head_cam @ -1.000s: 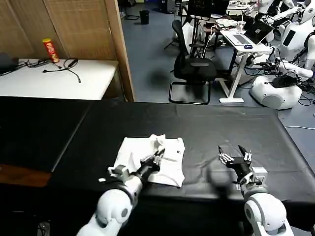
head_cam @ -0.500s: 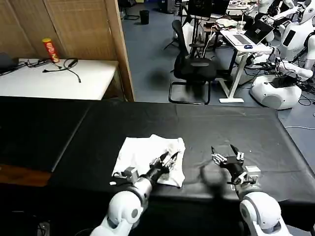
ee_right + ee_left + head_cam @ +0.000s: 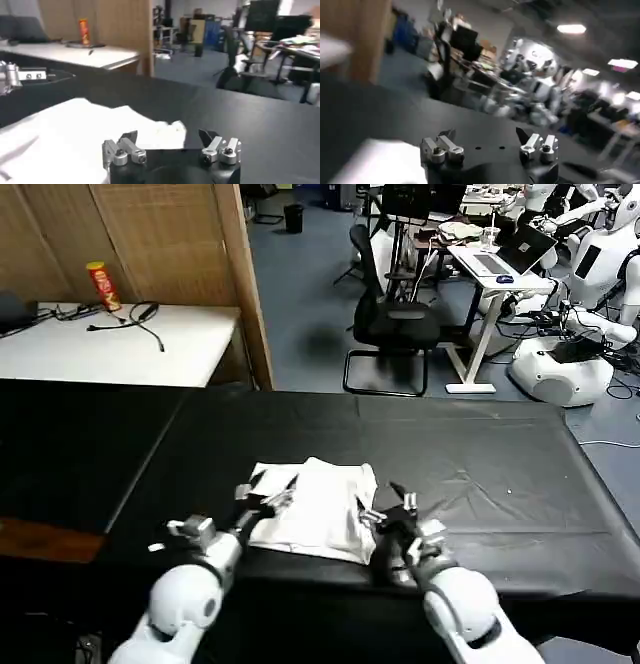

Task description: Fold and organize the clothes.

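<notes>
So the T-shirt is sitting near the front edge of my black counter, pretty much dead center in front of me. It's already down to a compact rectangle-ish bundle, plain white side up, no print showing. My guess is most of the folding is done, since there are no sleeves sticking out and nothing is trailing off the edge.

It's not super tidy though. The far edge has a rumpled bump, and the corner by my right side looks a bit scrunched from the right wrist view. So I'd say what's left is maybe one more fold or just squaring it up and smoothing it flat.

My left pincer is over the shirt's left edge, fingers apart, not holding any fabric as far as I can see. My right pincer is just beside the shirt's right edge, also spread apart and empty. Both sitting low on either side of the bundle, so I'm set up to grab both sides if it needs another pass.
</notes>
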Robot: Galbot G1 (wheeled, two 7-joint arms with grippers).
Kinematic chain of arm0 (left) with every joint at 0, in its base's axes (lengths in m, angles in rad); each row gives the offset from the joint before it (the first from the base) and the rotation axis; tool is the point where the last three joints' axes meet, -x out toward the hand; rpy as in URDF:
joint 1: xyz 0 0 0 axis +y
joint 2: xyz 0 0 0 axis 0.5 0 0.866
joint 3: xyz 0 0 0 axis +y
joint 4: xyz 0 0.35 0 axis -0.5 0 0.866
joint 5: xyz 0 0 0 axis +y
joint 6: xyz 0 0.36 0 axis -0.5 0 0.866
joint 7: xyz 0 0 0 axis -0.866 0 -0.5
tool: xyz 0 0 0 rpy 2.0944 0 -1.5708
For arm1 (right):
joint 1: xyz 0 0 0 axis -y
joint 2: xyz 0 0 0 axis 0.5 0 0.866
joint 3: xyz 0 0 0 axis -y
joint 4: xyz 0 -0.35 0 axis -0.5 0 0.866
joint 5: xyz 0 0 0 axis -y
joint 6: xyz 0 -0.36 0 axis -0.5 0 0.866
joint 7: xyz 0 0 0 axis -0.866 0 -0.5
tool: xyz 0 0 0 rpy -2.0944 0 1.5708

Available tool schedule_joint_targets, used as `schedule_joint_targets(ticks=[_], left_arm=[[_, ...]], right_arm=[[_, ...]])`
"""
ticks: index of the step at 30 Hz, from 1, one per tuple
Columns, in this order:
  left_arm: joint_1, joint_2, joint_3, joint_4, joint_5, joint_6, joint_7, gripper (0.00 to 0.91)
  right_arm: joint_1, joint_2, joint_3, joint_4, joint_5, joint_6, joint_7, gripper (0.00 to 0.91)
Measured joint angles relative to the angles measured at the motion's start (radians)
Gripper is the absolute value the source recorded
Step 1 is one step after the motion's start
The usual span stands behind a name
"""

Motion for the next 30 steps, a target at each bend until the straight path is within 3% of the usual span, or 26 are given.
schedule_joint_targets(ticks=[4,6,15,25,26,28,29,30], left_arm=[[0.014,0.005,-0.030,0.033,0.034,-0.027,0.017,0.878],[0.012,0.002,-0.040,0.052,0.039,-0.035,0.018,0.878],[-0.003,-0.015,-0.063,0.123,-0.073,-0.028,0.030,0.878],[-0.006,-0.038,-0.080,0.180,-0.229,-0.030,0.030,0.858],[-0.006,-0.038,-0.083,0.184,-0.233,-0.031,0.029,0.819],[-0.001,-0.036,-0.088,0.188,-0.260,-0.031,0.024,0.371],[0.002,-0.036,-0.089,0.187,-0.270,-0.030,0.023,0.039],[0.005,-0.036,-0.091,0.187,-0.279,-0.027,0.023,0.000]], right_arm=[[-0.004,0.028,0.006,-0.016,-0.082,-0.050,0.055,0.878],[-0.011,0.046,0.018,-0.016,-0.089,-0.050,0.071,0.878],[-0.075,0.091,0.094,0.087,0.096,0.057,0.005,0.878],[-0.128,0.070,0.148,0.178,0.138,0.090,-0.005,0.878],[-0.131,0.070,0.151,0.182,0.139,0.091,-0.006,0.878],[-0.133,0.069,0.155,0.186,0.139,0.091,-0.006,0.878],[-0.133,0.069,0.156,0.187,0.140,0.091,-0.006,0.878],[-0.132,0.070,0.156,0.188,0.140,0.092,-0.006,0.878]])
